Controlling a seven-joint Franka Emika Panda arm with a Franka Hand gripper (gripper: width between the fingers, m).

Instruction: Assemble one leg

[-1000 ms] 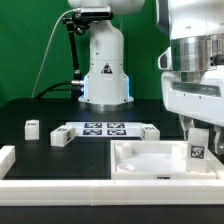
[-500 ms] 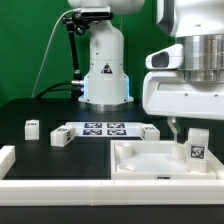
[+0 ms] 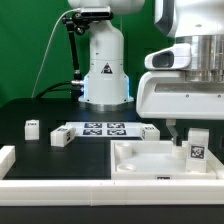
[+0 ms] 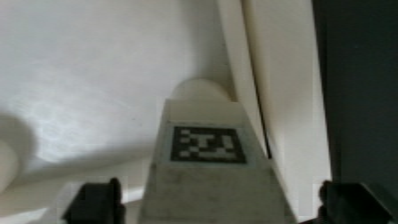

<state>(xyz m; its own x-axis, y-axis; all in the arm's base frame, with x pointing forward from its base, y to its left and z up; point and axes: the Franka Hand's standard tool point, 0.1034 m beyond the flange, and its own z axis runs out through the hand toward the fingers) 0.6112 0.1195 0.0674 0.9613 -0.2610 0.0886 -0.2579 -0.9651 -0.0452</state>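
The leg [image 3: 197,145], a small white post with a black-and-white tag, stands upright in the near right corner of the large white tray-like part [image 3: 140,165]. My gripper [image 3: 181,131] hangs just above and beside it. In the wrist view the leg [image 4: 214,130] stands between my two dark fingertips [image 4: 93,202], with a gap on each side. The gripper [image 4: 217,204] is open and holds nothing. The tray's raised rim [image 4: 267,70] runs right next to the leg.
Three more white legs lie on the black table: one at the exterior view's left [image 3: 32,128], two at either end [image 3: 60,137] [image 3: 150,131] of the marker board [image 3: 102,129]. The robot base [image 3: 105,70] stands behind. A white rim [image 3: 60,186] runs along the front.
My gripper has turned in place, mostly in the first half second. The leg has stayed upright in the tray's corner.
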